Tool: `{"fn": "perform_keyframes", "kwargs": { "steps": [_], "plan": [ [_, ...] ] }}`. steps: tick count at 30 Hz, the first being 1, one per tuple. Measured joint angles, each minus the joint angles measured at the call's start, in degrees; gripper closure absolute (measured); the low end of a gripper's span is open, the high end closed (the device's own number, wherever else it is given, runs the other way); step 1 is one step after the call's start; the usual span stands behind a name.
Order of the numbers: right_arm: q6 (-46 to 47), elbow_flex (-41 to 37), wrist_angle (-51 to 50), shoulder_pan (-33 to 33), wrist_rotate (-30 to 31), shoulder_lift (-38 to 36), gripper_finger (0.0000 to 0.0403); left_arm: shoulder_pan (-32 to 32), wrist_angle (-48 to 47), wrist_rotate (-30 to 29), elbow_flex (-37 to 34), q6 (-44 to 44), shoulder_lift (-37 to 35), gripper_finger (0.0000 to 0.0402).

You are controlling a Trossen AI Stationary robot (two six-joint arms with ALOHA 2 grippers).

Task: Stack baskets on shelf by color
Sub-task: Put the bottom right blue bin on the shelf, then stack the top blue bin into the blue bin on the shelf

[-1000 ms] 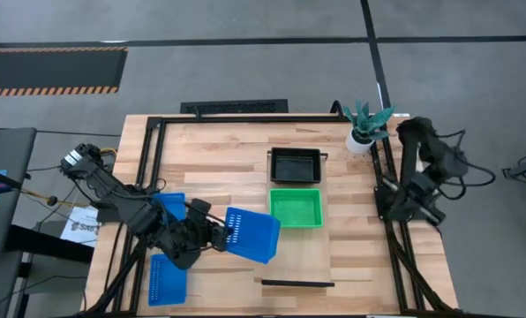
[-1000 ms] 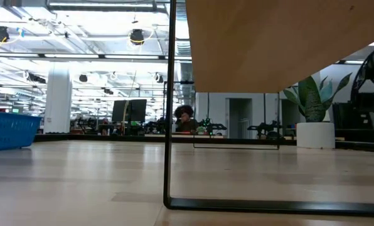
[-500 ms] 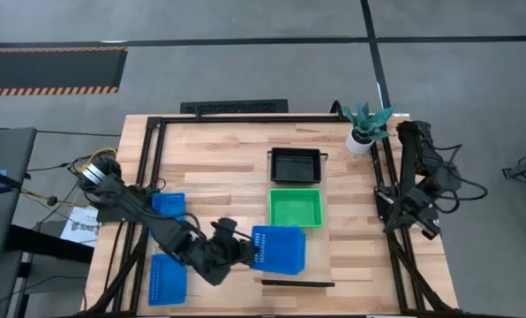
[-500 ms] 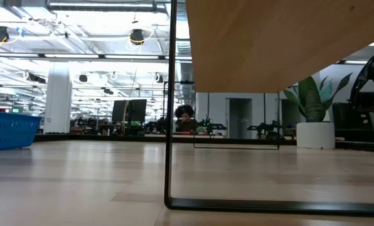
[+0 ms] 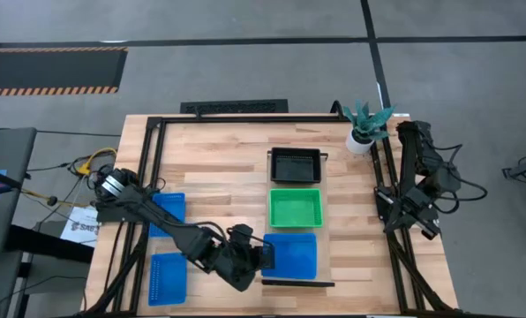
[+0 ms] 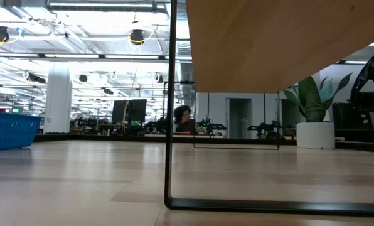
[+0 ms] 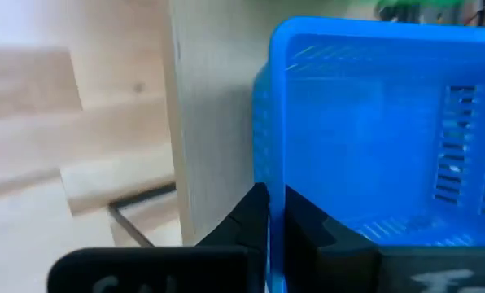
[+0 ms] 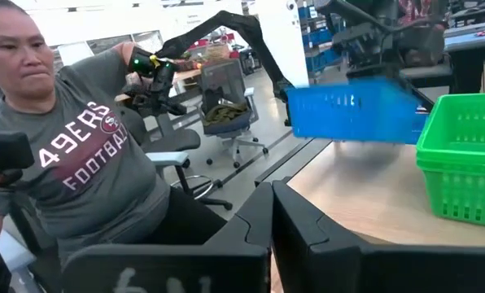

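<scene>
Gripping the rim of a blue basket [image 5: 291,253], the left gripper [image 5: 265,256] holds it over the shelf [image 5: 342,234], just at 6 o'clock of the green basket [image 5: 296,208], with the black basket [image 5: 295,164] beyond at 12. Two more blue baskets [image 5: 168,212] lie toward 9 o'clock. The right gripper [image 8: 271,213] waits at the table's 3 o'clock edge, fingers pressed together on nothing.

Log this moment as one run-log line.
left gripper: shut on blue basket, over shelf | right gripper: shut, idle at table's right edge
</scene>
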Motion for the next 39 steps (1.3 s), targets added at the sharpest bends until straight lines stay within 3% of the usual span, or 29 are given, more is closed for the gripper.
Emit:
{"fn": "perform_keyframes", "kwargs": {
  "steps": [3,15,27,33,39],
  "plan": [
    [0.0,0.0,-0.1,0.0,0.0,0.0,0.0377,0.4,0.2,2.4,0.0,-1.5,1.0,0.0384],
    [1.4,0.0,-2.2,0.0,-0.2,0.0,0.0369,0.8,0.7,-0.2,0.0,-0.8,1.4,0.0297],
    [1.5,0.0,-2.8,0.0,-0.3,0.0,0.0367,0.9,4.5,2.1,0.0,9.0,-0.9,0.0218],
    [2.4,0.0,-2.8,0.0,-0.3,0.0,0.0367,0.7,-9.7,3.2,0.0,12.5,-4.5,0.0199],
    [3.0,0.0,-2.8,0.0,-0.3,0.0,0.0366,-0.6,-36.2,8.5,0.0,13.7,-7.9,0.0196]
  ]
}}
